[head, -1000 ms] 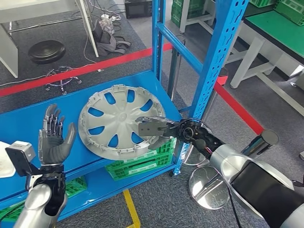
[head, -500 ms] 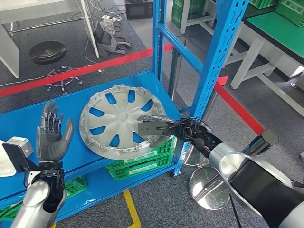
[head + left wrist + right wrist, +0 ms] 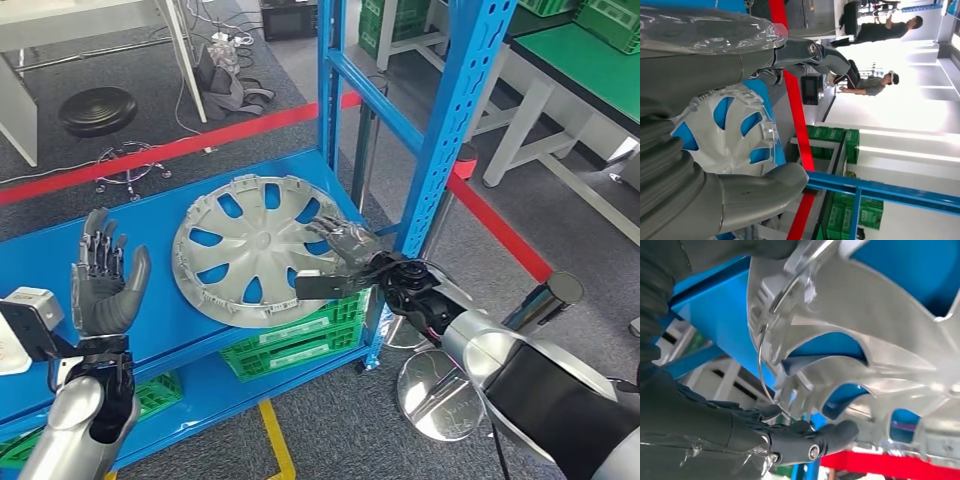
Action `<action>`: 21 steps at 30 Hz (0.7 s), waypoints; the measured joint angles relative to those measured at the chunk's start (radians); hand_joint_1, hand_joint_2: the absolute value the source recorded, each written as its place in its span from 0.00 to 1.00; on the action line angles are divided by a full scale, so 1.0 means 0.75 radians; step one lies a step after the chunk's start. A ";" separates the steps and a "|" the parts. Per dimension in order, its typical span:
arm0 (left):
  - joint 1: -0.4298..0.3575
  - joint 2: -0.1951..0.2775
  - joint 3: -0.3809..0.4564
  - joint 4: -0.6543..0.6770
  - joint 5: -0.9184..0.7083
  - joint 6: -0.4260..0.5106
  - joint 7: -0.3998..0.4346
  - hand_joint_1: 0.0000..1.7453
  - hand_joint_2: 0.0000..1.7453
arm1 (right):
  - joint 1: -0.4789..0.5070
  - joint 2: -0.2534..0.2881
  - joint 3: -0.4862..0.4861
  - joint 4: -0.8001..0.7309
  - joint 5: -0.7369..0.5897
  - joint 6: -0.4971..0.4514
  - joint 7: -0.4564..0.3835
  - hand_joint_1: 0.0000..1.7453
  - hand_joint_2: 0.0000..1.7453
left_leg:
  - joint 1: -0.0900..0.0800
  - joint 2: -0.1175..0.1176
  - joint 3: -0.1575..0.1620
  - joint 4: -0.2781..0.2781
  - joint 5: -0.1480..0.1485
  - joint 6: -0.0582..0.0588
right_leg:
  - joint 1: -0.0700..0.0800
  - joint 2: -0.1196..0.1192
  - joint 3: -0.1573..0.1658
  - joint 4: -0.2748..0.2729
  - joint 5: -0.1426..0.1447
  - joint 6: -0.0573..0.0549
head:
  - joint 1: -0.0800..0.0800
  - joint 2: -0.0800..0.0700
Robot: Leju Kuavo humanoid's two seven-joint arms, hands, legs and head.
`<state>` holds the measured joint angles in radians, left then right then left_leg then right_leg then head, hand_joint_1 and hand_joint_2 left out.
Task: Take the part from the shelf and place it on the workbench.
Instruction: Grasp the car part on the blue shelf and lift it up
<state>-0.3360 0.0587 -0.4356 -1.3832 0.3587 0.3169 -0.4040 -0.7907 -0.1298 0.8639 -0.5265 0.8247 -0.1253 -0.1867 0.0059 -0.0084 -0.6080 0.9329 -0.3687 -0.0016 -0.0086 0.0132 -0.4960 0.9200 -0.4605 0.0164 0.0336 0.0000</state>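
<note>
Still flat now: the right hand (image 3: 343, 262) has rolled over and rests open at the right rim of the wheel cover (image 3: 253, 250), which still lies on the blue shelf (image 3: 173, 205). Left hand (image 3: 102, 280) still waits open, fingers spread. Looks like pickup's underway.

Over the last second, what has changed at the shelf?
The right hand has turned, its fingers now over the wheel cover's right edge with the thumb beneath, and the cover has shifted slightly up and away. The left hand stays raised and open, drifted a little left. The cover is still on the blue shelf.
</note>
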 joint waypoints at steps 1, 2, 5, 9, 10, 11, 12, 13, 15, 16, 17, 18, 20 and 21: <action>0.000 0.000 -0.001 0.000 0.001 0.003 0.000 0.00 1.00 | 0.004 -0.001 0.001 0.000 0.007 -0.009 0.001 0.00 1.00 | 0.000 0.000 0.000 0.000 0.000 0.000 | 0.000 0.000 0.000 0.000 0.000 0.000 | 0.000 0.000; 0.000 0.000 -0.002 0.001 0.002 0.005 0.000 0.00 1.00 | 0.008 -0.003 0.001 0.000 0.014 -0.016 0.002 0.00 1.00 | 0.000 0.000 0.001 0.000 0.000 0.000 | 0.000 0.000 0.001 0.000 0.000 0.000 | 0.000 0.000; 0.000 0.000 -0.011 0.002 0.008 0.009 0.001 0.00 1.00 | 0.016 -0.004 0.001 0.000 0.038 -0.045 0.006 0.00 1.00 | 0.000 0.000 0.002 0.000 0.000 0.000 | 0.000 0.000 0.002 0.000 0.000 0.000 | 0.000 0.000; 0.000 0.000 -0.017 0.002 0.011 0.018 0.001 0.00 1.00 | 0.028 -0.005 0.001 -0.001 0.082 -0.104 0.014 0.00 1.00 | 0.000 0.000 0.003 0.000 0.000 0.000 | 0.000 0.000 0.003 0.000 0.000 0.000 | 0.000 0.000; 0.000 0.000 -0.017 0.002 0.011 0.020 0.001 0.00 1.00 | 0.030 -0.005 0.001 -0.001 0.092 -0.115 0.015 0.00 1.00 | 0.000 0.000 0.003 0.000 0.000 0.000 | 0.000 0.000 0.003 0.000 0.000 0.000 | 0.000 0.000; 0.000 0.000 -0.018 0.002 0.012 0.020 0.001 0.00 1.00 | 0.032 -0.005 -0.001 -0.001 0.098 -0.121 0.015 0.00 1.00 | 0.000 0.000 0.003 0.000 0.000 0.000 | 0.000 0.000 0.003 0.000 0.000 0.000 | 0.000 0.000; 0.000 0.000 -0.018 0.002 0.012 0.020 0.001 0.00 1.00 | 0.034 -0.005 -0.003 -0.001 0.100 -0.122 0.013 0.00 1.00 | 0.000 0.000 0.003 0.000 0.000 0.000 | 0.000 0.000 0.003 0.000 0.000 0.000 | 0.000 0.000; 0.000 0.000 -0.018 0.002 0.012 0.020 0.001 0.00 1.00 | 0.036 -0.006 -0.007 -0.001 0.099 -0.118 0.009 0.00 1.00 | 0.000 0.000 0.003 0.000 0.000 0.000 | 0.000 0.000 0.003 0.000 0.000 0.000 | 0.000 0.000; 0.000 0.000 -0.019 0.002 0.012 0.020 0.002 0.00 1.00 | 0.038 -0.008 -0.014 -0.001 0.096 -0.109 0.002 0.00 1.00 | 0.000 0.000 0.003 0.000 0.000 0.000 | 0.000 0.000 0.003 0.000 0.000 0.000 | 0.000 0.000; 0.000 0.000 -0.019 0.002 0.012 0.020 0.002 0.00 1.00 | 0.038 -0.010 -0.018 -0.001 0.096 -0.106 -0.001 0.00 1.00 | 0.000 0.000 0.003 0.000 0.000 0.000 | 0.000 0.000 0.003 0.000 0.000 0.000 | 0.000 0.000; 0.000 0.000 -0.019 0.002 0.012 0.020 0.002 0.00 1.00 | 0.039 -0.011 -0.021 -0.001 0.096 -0.105 -0.002 0.00 1.00 | 0.000 0.000 0.003 0.000 0.000 0.000 | 0.000 0.000 0.003 0.000 0.000 0.000 | 0.001 0.000; 0.000 0.000 -0.019 0.002 0.012 0.020 0.002 0.00 1.00 | 0.039 -0.013 -0.024 -0.001 0.095 -0.103 -0.003 0.00 1.00 | 0.000 0.000 0.003 0.000 0.000 0.000 | 0.000 0.000 0.003 0.000 0.000 0.000 | 0.001 0.000; 0.000 0.000 -0.019 0.002 0.012 0.018 0.002 0.00 1.00 | 0.041 -0.014 -0.032 -0.001 0.076 -0.088 -0.010 0.00 1.00 | 0.000 0.000 0.003 0.000 0.000 0.000 | 0.000 0.000 0.003 0.000 0.000 0.000 | 0.001 0.000; 0.000 0.000 -0.019 0.002 0.012 0.014 0.002 0.00 1.00 | 0.041 -0.015 -0.039 -0.001 0.054 -0.067 -0.017 0.00 1.00 | 0.000 0.000 0.003 0.000 0.000 0.000 | 0.000 0.000 0.003 0.000 0.000 0.000 | 0.001 0.000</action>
<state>-0.3358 0.0588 -0.4501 -1.3817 0.3674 0.3275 -0.4028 -0.7597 -0.1412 0.8347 -0.5272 0.8654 -0.1755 -0.1996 0.0059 -0.0082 -0.6054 0.9329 -0.3688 -0.0018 -0.0089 0.0134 -0.4937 0.9197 -0.4604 0.0163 0.0340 0.0000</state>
